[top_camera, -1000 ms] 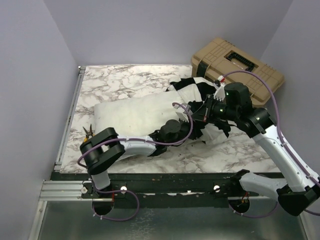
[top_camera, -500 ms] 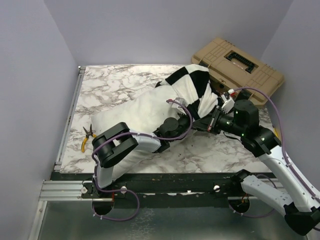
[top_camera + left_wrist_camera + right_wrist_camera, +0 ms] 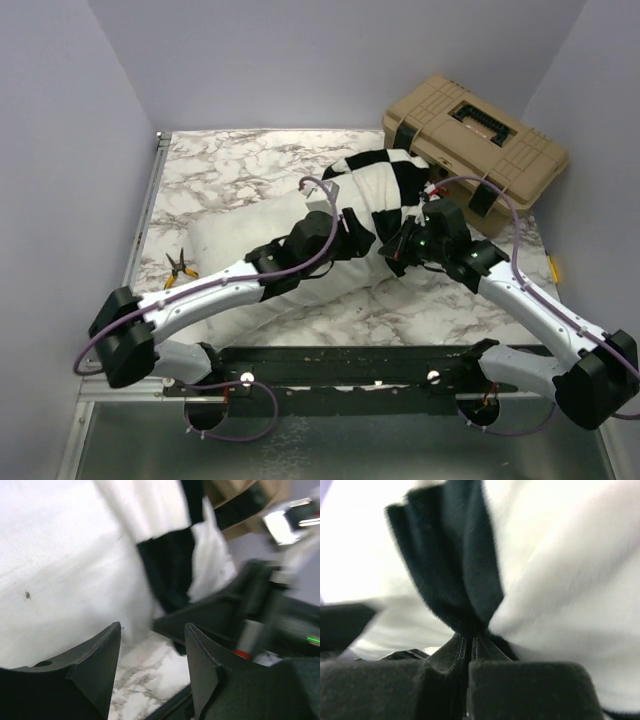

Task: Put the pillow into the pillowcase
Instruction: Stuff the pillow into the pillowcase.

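The white pillow (image 3: 240, 235) lies across the middle of the marble table, its right end inside the checked pillowcase (image 3: 385, 180). My left gripper (image 3: 352, 238) hovers at the case's mouth. In the left wrist view the left gripper (image 3: 152, 645) is open, with only bare marble between its fingers (image 3: 95, 660); the pillow (image 3: 60, 580) and a black square of the pillowcase (image 3: 167, 565) lie just beyond. My right gripper (image 3: 402, 245) is shut on the case's near edge. In the right wrist view a pinched fold of pillowcase (image 3: 455, 565) runs into the shut right gripper (image 3: 468, 642).
A tan toolbox (image 3: 475, 130) stands at the back right, touching the pillowcase. Yellow-handled pliers (image 3: 180, 268) lie near the table's left edge, beside a metal rail (image 3: 140, 230). Purple-grey walls close in the left, back and right sides.
My left gripper has let go and opened, and the left arm has stretched out with its elbow swung low and left. The right gripper, still holding the pillowcase, has lowered it.
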Motion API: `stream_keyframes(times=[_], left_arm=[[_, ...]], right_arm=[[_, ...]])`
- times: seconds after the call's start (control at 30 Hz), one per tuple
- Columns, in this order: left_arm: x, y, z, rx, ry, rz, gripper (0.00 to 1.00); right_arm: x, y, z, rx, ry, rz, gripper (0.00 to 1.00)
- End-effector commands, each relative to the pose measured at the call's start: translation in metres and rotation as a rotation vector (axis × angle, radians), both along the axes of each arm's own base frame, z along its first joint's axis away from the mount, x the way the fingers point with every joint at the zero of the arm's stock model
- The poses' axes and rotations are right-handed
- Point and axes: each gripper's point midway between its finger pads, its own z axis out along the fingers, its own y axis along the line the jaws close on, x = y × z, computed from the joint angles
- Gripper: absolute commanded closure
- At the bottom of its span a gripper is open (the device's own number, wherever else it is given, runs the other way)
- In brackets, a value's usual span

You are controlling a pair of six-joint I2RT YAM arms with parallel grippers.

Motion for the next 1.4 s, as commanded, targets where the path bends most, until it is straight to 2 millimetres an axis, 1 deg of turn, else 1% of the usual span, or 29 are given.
stream_keyframes(times=[0.0,0.03,0.1,0.17,0.23,0.33,0.4,0.47,0.5,0.57,0.63,0.73,0.83,0.87,0.9,0.93,1.03,1.1,1.17,1.2,1.27,1.3,1.33,1.37], left_arm=[[-0.040,0.029,0.016,-0.032,0.142,0.003,0.43],[-0.048,0.024,0.016,-0.069,0.158,-0.022,0.43],[-0.065,0.011,0.008,-0.131,0.184,-0.067,0.43],[-0.079,-0.007,0.000,-0.222,0.211,-0.113,0.43],[-0.087,-0.025,-0.010,-0.280,0.234,-0.144,0.45],[-0.093,-0.047,-0.028,-0.265,0.226,-0.141,0.51],[-0.089,-0.059,-0.037,-0.280,0.219,-0.130,0.54],[-0.079,-0.066,-0.038,-0.329,0.192,-0.096,0.58],[-0.074,-0.067,-0.044,-0.327,0.180,-0.075,0.60],[-0.062,-0.071,-0.042,-0.360,0.134,-0.050,0.66],[-0.051,-0.073,-0.044,-0.389,0.114,-0.043,0.69],[-0.032,-0.068,-0.046,-0.440,0.088,-0.005,0.73],[-0.012,-0.067,-0.034,-0.549,0.035,0.003,0.75],[-0.007,-0.070,-0.024,-0.601,0.012,-0.017,0.76],[-0.004,-0.077,-0.015,-0.651,-0.010,-0.049,0.77],[-0.003,-0.087,-0.010,-0.692,-0.027,-0.099,0.79],[-0.012,-0.116,0.024,-0.852,-0.117,-0.283,0.87],[-0.019,-0.135,0.038,-0.905,-0.151,-0.378,0.91],[-0.020,-0.149,0.044,-0.895,-0.195,-0.413,0.93],[-0.017,-0.153,0.045,-0.877,-0.217,-0.398,0.93],[-0.003,-0.153,0.043,-0.838,-0.242,-0.329,0.94],[-0.006,-0.130,0.116,-0.938,-0.335,-0.295,0.95],[0.011,-0.145,0.054,-0.845,-0.272,-0.237,0.96],[0.019,-0.143,0.047,-0.836,-0.270,-0.195,0.98]], right_arm=[[0.004,0.003,-0.009,-0.057,0.030,0.027,1.00],[0.005,0.006,-0.002,-0.038,0.022,0.033,1.00],[0.005,0.011,0.010,-0.001,0.014,0.041,1.00],[0.003,0.016,0.022,0.044,0.009,0.050,1.00],[0.001,0.021,0.033,0.094,0.007,0.054,1.00],[-0.001,0.022,0.048,0.140,-0.005,0.045,1.00],[-0.001,0.021,0.056,0.151,-0.015,0.037,1.00],[-0.002,0.020,0.058,0.143,-0.010,0.038,1.00],[-0.003,0.019,0.058,0.138,-0.010,0.039,1.00],[-0.004,0.016,0.060,0.130,-0.012,0.032,1.00],[-0.005,0.014,0.061,0.129,-0.014,0.029,1.00],[-0.008,0.011,0.065,0.128,-0.016,0.028,1.00],[-0.013,0.010,0.069,0.135,-0.014,0.038,1.00],[-0.015,0.011,0.072,0.142,-0.014,0.042,1.00],[-0.018,0.012,0.076,0.159,-0.015,0.051,1.00],[-0.021,0.015,0.081,0.183,-0.015,0.067,1.00],[-0.036,0.033,0.099,0.313,0.013,0.157,1.00],[-0.048,0.047,0.115,0.425,0.027,0.243,1.00],[-0.058,0.054,0.130,0.494,0.040,0.302,1.00],[-0.062,0.055,0.136,0.506,0.040,0.322,1.00],[-0.068,0.053,0.145,0.512,0.046,0.327,1.00],[-0.071,0.051,0.149,0.519,0.048,0.321,1.00],[-0.074,0.049,0.152,0.529,0.048,0.315,1.00],[-0.077,0.047,0.152,0.541,0.054,0.299,1.00]])
